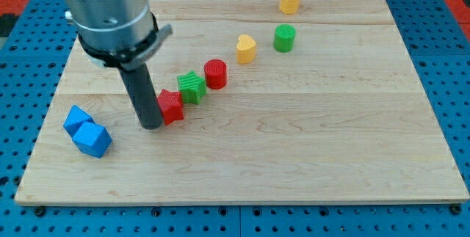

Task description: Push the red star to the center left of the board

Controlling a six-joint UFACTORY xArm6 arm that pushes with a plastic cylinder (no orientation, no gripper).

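Rod tip (151,125) down on board (308,156), touching left side of red star (171,106). No fingers on this arm; plain rod only.

Red star sits left of board centre, toward left edge. Green star (192,86) just beside it up-right, red cylinder (216,73) next along same diagonal. Yellow heart-shaped block (246,48) and green cylinder (284,38) further toward top edge. Yellow hexagonal block (290,1) at top edge, right of middle. Two blue blocks (87,131) touching each other near bottom-left corner.

Pale wooden board (308,141), matt; blue perforated metal table (22,61) beneath.
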